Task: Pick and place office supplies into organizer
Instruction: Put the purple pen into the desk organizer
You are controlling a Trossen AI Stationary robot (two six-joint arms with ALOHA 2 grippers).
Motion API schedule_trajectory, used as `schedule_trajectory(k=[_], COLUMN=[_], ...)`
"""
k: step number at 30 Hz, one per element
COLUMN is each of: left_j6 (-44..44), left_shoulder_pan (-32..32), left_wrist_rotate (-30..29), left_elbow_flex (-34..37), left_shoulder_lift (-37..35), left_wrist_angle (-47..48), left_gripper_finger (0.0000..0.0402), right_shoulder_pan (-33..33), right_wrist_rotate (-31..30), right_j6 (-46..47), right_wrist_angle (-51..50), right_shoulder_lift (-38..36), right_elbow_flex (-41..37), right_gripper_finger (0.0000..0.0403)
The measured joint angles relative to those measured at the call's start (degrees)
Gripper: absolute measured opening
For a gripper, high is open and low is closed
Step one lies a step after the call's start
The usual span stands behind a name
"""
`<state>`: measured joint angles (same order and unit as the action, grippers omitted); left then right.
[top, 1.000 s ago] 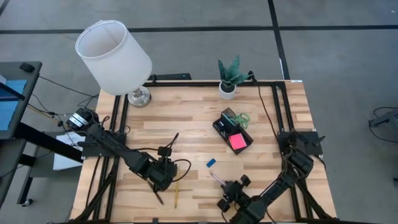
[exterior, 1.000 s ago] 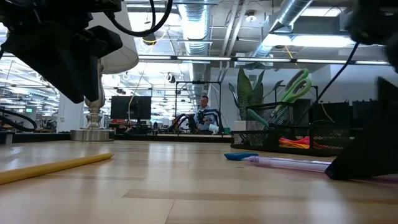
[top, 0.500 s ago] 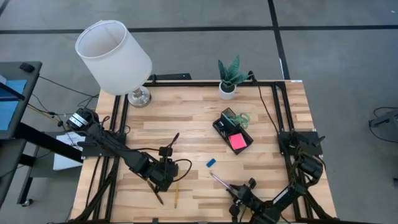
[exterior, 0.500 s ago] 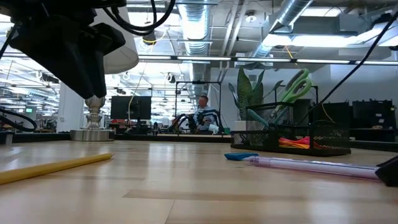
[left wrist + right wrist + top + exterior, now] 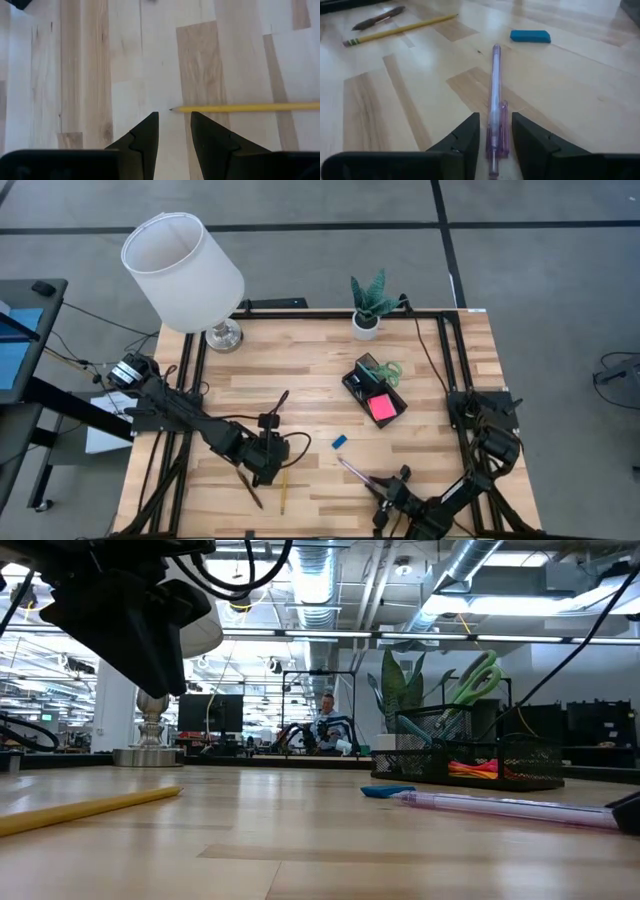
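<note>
From left to right: a white-shaded lamp (image 5: 183, 272) stands at the table's far left corner. Nearer the front edge, the left gripper (image 5: 174, 131) hangs over the bare wood with its fingers parted by a narrow gap and nothing between them; the sharpened tip of a yellow pencil (image 5: 245, 107) lies just ahead of that gap. Beside the pencil in the overhead view lies a dark brown pen (image 5: 250, 491). Toward the middle, a blue eraser (image 5: 340, 442) lies alone on the boards. The right gripper (image 5: 493, 140) sits low at the front edge, its fingers open on either side of a purple pen (image 5: 495, 102), straddling the barrel near one end without yet pinching it. Farther back and to the right stands the black mesh organizer (image 5: 358, 390), already holding the green-handled scissors (image 5: 383, 369) and a pink sticky-note pad (image 5: 381, 407); a potted plant (image 5: 368, 307) stands behind it. Risk: the round barrel could roll or skid if the fingers close off-centre, and a grip so near the pen's end may let it droop or swing in transit, so that it catches the organizer's rim.
</note>
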<state>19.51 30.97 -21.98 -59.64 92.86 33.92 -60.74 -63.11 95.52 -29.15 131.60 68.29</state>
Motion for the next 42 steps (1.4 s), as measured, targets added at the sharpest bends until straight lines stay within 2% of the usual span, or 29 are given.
schedule_trajectory(k=[8,11,20,25,28,31,35,37,42], left_j6=[-2.70,-3.35,-3.45,-3.45,-3.45,-3.45,-3.45,-3.45,-3.43], left_shoulder_pan=[-0.69,-0.73,-0.71,-0.71,-0.71,-0.71,-0.71,-0.71,-0.58], left_wrist_rotate=[-0.23,-0.28,-0.17,-0.10,0.07,0.20,0.28,0.31,0.44], left_elbow_flex=[0.00,0.00,0.00,0.00,0.00,0.00,0.00,0.00,0.00], left_shoulder_lift=[0.00,0.00,0.00,0.00,0.00,0.00,0.00,0.00,0.00], left_wrist_angle=[-0.57,-0.57,-0.38,-0.38,-0.38,-0.37,-0.38,-0.38,-0.36], left_gripper_finger=[0.0106,0.0106,0.0106,0.0106,0.0106,0.0106,0.0106,0.0106,0.0106], right_shoulder_pan=[3.32,5.25,8.53,8.99,9.10,9.41,10.80,11.33,11.37], right_wrist_rotate=[-0.13,0.65,1.11,10.10,14.88,18.49,23.43,23.25,22.16], right_j6=[-5.83,-8.71,-9.64,-10.04,-10.37,-11.40,-11.75,-13.81,-30.92], right_wrist_angle=[7.28,9.92,9.75,0.83,-5.94,-12.78,-20.84,-21.29,-10.43], right_shoulder_lift=[-0.21,-0.19,-0.62,-6.72,-11.81,-17.26,-24.05,-26.00,-24.74], right_elbow_flex=[-0.79,-0.76,-0.80,-1.12,-1.40,-1.40,-1.29,-1.29,-1.16], right_gripper_finger=[0.0039,0.0039,0.0039,0.0037,0.0019,0.0002,0.0001,0.0000,0.0000])
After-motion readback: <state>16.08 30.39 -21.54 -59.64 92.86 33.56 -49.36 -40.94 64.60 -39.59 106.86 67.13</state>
